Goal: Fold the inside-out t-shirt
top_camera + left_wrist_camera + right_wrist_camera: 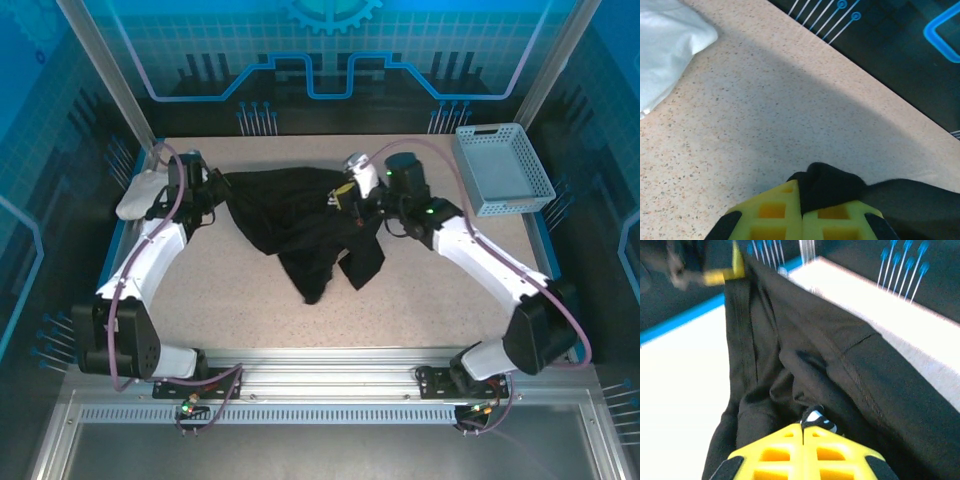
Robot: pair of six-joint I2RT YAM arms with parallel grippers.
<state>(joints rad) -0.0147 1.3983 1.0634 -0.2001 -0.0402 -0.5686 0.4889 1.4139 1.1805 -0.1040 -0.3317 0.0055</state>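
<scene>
Black soft cloth t-shirt (300,225), turned inside-out, is pinched at two spots along its far edge. On one side the left tool (801,200) has its yellow fingers closed on a small bunched fold of the black cloth. On the other the right tool (802,432) is likewise clamped on cloth, with a small white tag at its tips. Between them the edge runs fairly taut, while the rest sags in a crumpled mass onto the speckled beige worktop (240,300), toward the near side. A white folded garment (138,195) lies just beside the left tool.

The step in hand looks like spreading the shirt flat before any fold. It should go best if both tools draw apart evenly, then lay the cloth down untwisted, clear of the white garment. The left pinch looks slight, so a sharp tug could slip it.
</scene>
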